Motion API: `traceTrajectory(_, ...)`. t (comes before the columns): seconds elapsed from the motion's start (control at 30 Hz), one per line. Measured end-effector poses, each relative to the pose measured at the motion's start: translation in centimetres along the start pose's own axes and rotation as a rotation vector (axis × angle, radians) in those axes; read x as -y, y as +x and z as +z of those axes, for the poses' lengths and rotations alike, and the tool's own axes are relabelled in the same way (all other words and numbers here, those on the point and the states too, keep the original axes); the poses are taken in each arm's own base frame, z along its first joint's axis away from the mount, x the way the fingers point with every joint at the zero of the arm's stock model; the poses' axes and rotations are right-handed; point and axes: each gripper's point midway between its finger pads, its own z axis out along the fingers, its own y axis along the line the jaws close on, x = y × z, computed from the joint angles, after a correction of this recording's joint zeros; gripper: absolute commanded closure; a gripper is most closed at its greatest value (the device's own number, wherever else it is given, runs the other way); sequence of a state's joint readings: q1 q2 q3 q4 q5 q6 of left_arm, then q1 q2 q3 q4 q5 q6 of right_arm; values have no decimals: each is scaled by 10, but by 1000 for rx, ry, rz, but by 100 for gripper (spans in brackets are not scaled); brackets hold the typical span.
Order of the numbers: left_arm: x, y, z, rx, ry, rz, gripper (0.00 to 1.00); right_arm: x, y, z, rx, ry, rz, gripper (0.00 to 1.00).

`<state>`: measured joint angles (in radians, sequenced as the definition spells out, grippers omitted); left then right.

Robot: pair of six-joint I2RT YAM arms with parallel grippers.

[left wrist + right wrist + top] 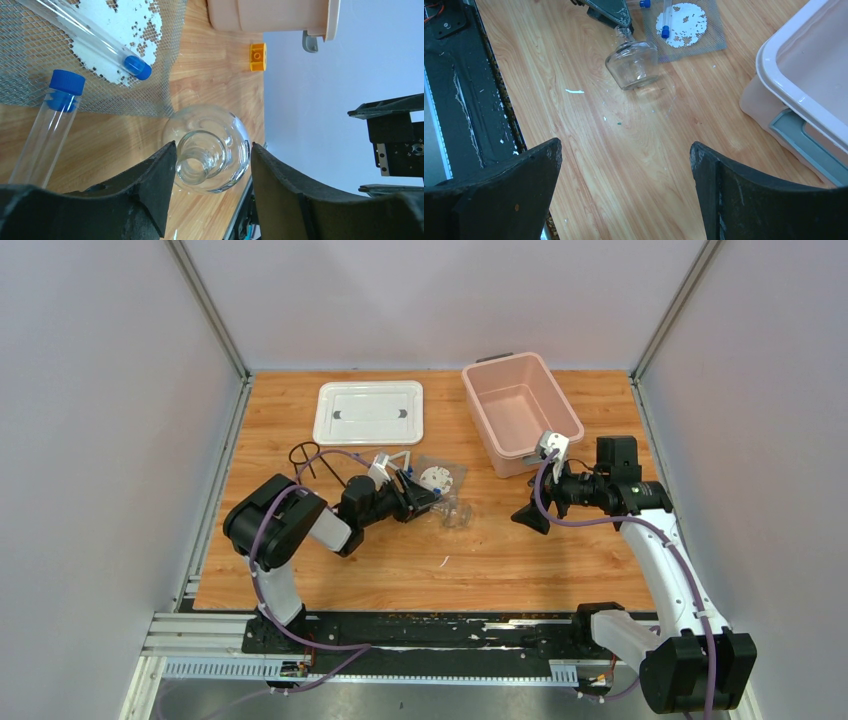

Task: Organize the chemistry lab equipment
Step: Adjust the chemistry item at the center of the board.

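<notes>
A clear glass flask [212, 160] lies on its side on the wooden table, neck toward my left gripper [212, 150]. The jaws stand open on either side of the neck; the left finger [150, 185] is close against it and a gap shows on the right. From above, the left gripper [425, 498] meets the flask [455, 512] at the table's middle. Two blue-capped tubes [65, 85] lie on and beside a wire mesh square with a white disc [100, 95]. A black wire tripod [310, 460] stands behind the left arm. My right gripper [624, 150] hovers open over bare wood, right of the flask [633, 64].
The pink bin [545, 405] stands at the back right, just behind my right gripper [535, 505], with its white lid [370, 412] lying at the back centre. A small orange object [257, 56] sits near the bin's base. Grey walls close in the table's sides.
</notes>
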<state>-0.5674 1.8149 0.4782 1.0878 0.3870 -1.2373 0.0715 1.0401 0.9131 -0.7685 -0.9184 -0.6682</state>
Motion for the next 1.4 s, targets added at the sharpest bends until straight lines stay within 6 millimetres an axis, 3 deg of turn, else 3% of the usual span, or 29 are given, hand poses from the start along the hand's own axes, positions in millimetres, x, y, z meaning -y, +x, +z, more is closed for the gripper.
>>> traceTrajectory(0.3,-9,5,4,-16,-14,-23,50,0,0,0,0,0,0,1)
traceTrajectory(0.57,-6,5,5,-13,-2,-29,89,0,0,0,0,0,0,1)
traceTrajectory(0.67,-3,4,5,-12,10,-28,96,0,0,0,0,0,0,1)
traceTrajectory(0.83,3,7,6,-39,29,15,100,0,0,0,0,0,-1,1)
traceTrajectory(1.0,31,5,6,-70,31,191,100,0,0,0,1,1,-3,1)
traceTrajectory(1.23,114,-2,9,-76,17,656,100,-1,-2,-2,5,5,-13,1)
traceTrajectory(1.3,121,-1,10,-93,-12,751,100,-1,-2,-2,6,6,-17,1)
traceTrajectory(1.4,109,5,10,-152,-115,870,100,-1,-2,-2,5,8,-19,1)
